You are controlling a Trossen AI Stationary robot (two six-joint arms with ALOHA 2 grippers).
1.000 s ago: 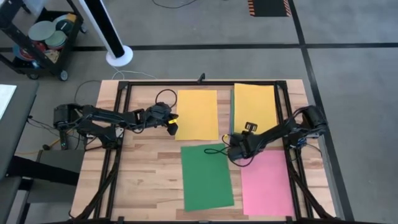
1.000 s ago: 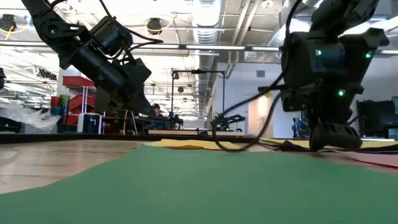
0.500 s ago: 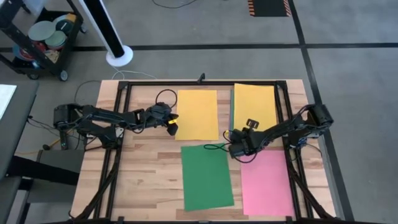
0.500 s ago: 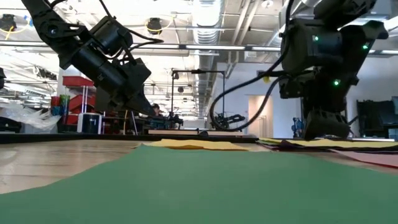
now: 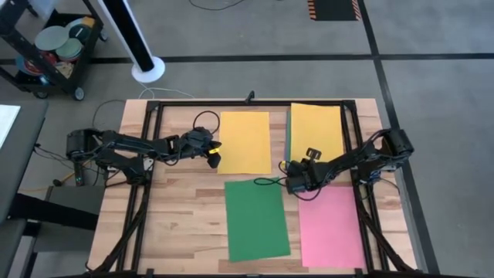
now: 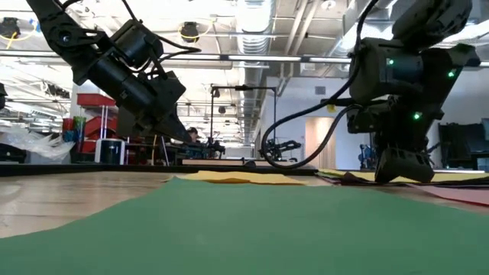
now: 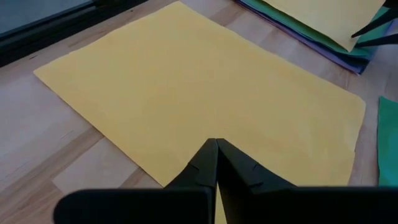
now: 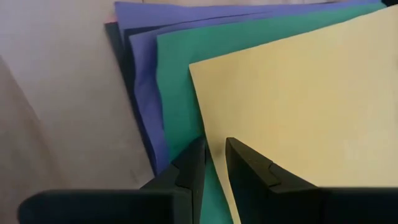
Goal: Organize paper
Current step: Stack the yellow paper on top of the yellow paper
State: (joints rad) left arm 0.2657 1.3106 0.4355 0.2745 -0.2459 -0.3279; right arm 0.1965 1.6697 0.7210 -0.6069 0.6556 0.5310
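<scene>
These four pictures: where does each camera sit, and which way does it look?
High: above the table, looking straight down; both arms show.
Low: at table height, looking level over the green sheet; both arms hang in.
Left wrist: on the left arm, facing the yellow sheet past its shut left claw.
Right wrist: on the right arm, right claw at the stack.
Both wrist views share that stack.

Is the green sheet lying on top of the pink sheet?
No, in the high view the green sheet and the pink sheet lie side by side on the table, with bare wood between them.

Right gripper (image 5: 292, 179) boxed in: stack (image 5: 316, 131) ahead, pink sheet (image 5: 330, 225) and green sheet (image 5: 256, 218) flanking; bare table (image 5: 181, 220) beyond.
</scene>
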